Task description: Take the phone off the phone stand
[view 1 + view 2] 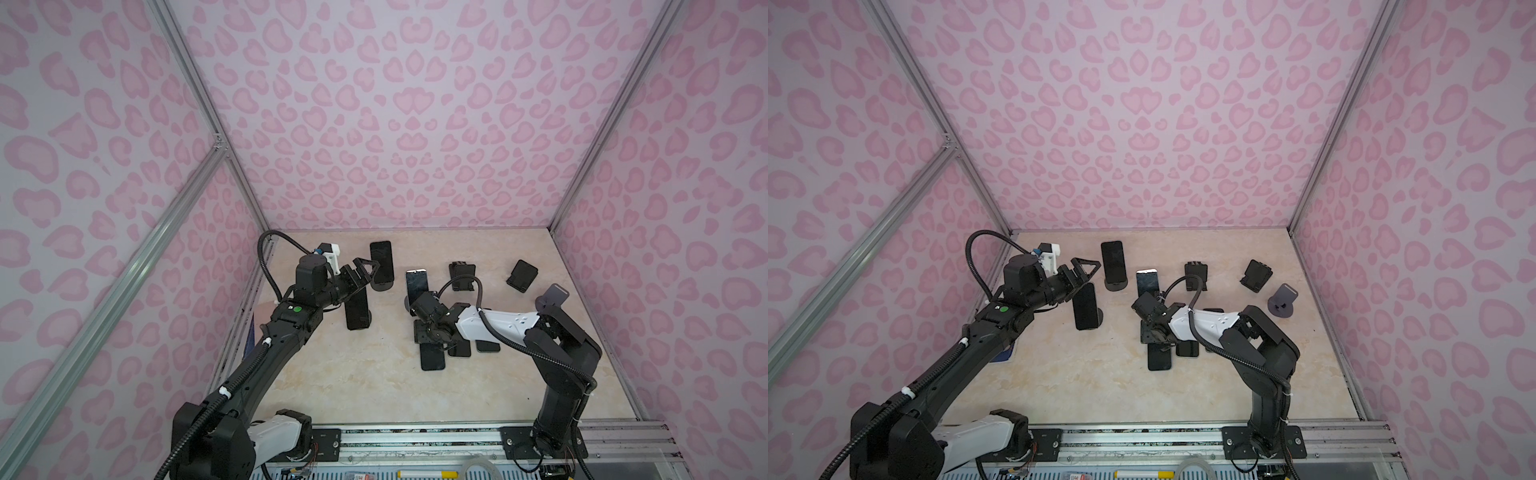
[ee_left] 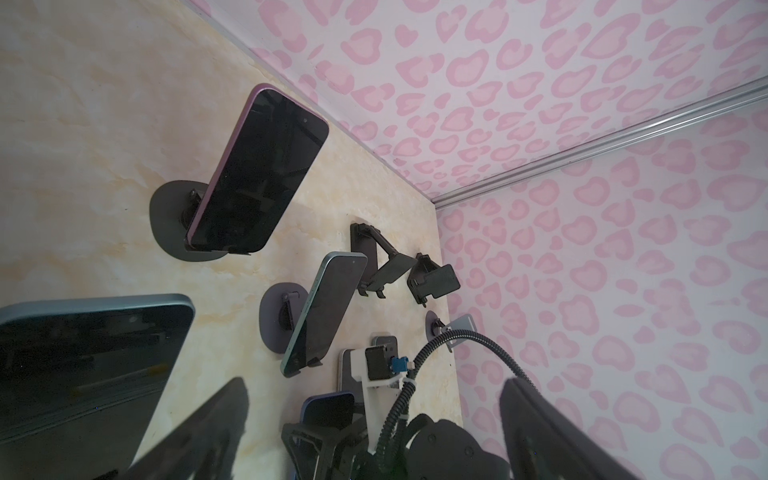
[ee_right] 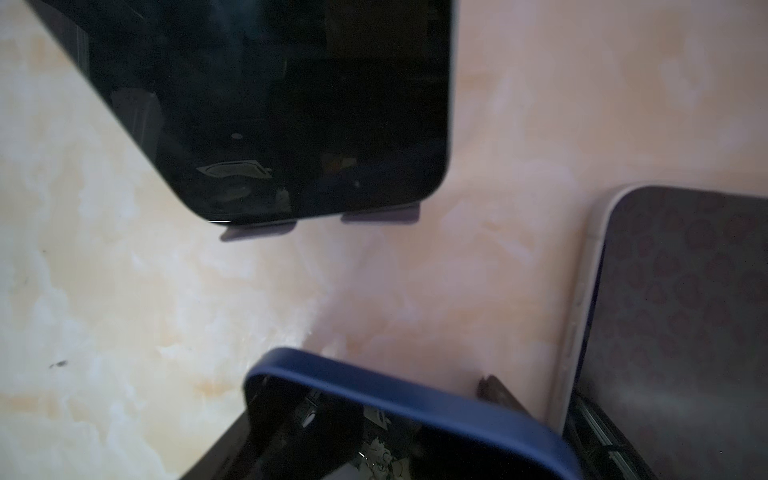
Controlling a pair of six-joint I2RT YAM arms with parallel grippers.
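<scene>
Three dark phones lean on round-based phone stands: a purple-edged phone at the back, a teal-edged one at the near left and another in the middle. My left gripper hangs open between the back and near-left phones, touching neither. Low over the table in front of the middle stand, my right gripper is opening around a blue-cased phone, which is tilted.
Several phones lie flat on the marble table under and beside the right arm. Three bare stands sit at the back right. Pink patterned walls close in three sides.
</scene>
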